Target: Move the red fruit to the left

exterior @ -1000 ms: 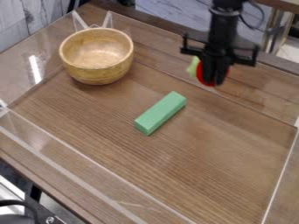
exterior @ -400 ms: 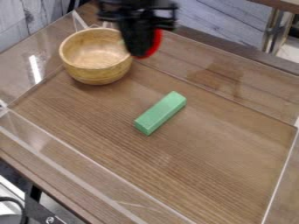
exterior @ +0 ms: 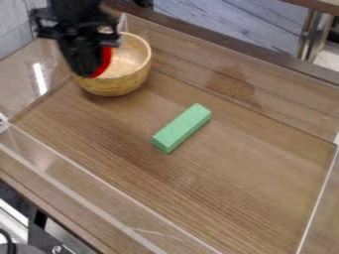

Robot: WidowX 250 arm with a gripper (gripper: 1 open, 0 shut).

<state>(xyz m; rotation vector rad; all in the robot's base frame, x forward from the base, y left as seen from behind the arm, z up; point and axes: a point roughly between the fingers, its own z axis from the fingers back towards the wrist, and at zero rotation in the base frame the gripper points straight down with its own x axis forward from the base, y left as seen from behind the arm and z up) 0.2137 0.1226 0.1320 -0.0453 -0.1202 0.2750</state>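
The red fruit [exterior: 101, 62] was held by the gripper [exterior: 87, 67], which was closed on it. In the view, both were seen in front of the left part of the bowl [exterior: 131, 69]; whether the fruit was touched by the bowl could not be told. The bowl was round, made of wood, with smooth pale walls. No content could be made out in its visible part. On the brown wooden table [exterior: 239, 189], a smooth green block [exterior: 183, 128] of long rectangular shape was laid diagonally.
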